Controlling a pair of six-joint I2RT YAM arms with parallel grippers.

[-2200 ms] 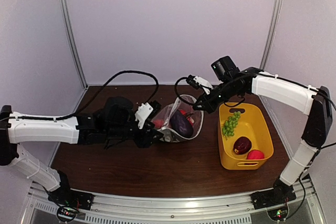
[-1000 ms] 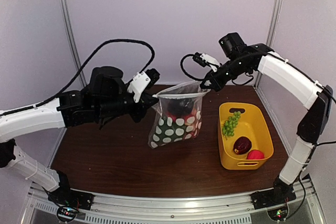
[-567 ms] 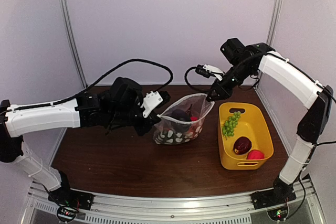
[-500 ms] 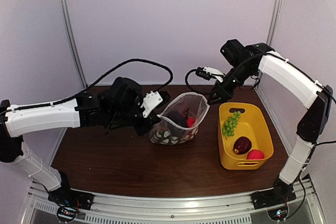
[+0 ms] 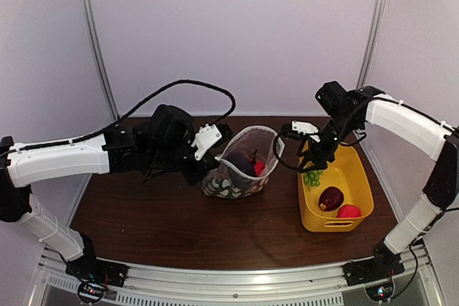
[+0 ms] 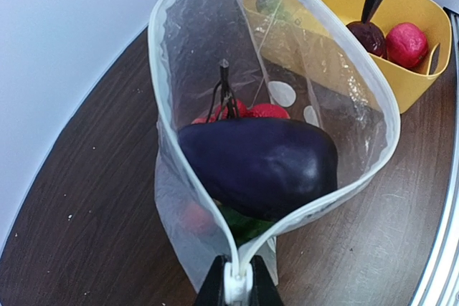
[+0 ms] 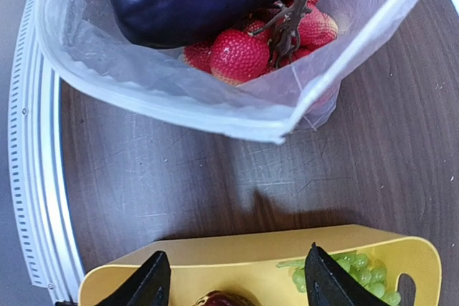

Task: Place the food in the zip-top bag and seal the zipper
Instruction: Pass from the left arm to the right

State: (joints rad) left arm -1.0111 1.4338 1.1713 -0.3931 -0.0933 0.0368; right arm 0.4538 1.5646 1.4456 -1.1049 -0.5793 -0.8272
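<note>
Clear dotted zip-top bag (image 5: 240, 177), yellow tub (image 5: 330, 223), dark brown table (image 5: 165, 213).
Your bag is see-through with white dots and a white zipper (image 6: 153, 41) along its rim. Inside you can see a glossy dark purple eggplant (image 6: 258, 166) over red strawberries (image 7: 240, 55). Your tub holds light green grapes (image 5: 312, 176), a dark maroon piece (image 5: 330, 197) and a pinkish-red piece (image 5: 349, 211). The table shows woodgrain.

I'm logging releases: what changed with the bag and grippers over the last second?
The right gripper released the clear dotted plastic bag, opened, and moved over the yellow plastic tub. The bag sank onto the table. The left gripper stays shut on the white zipper strip; tub contents unchanged.
</note>
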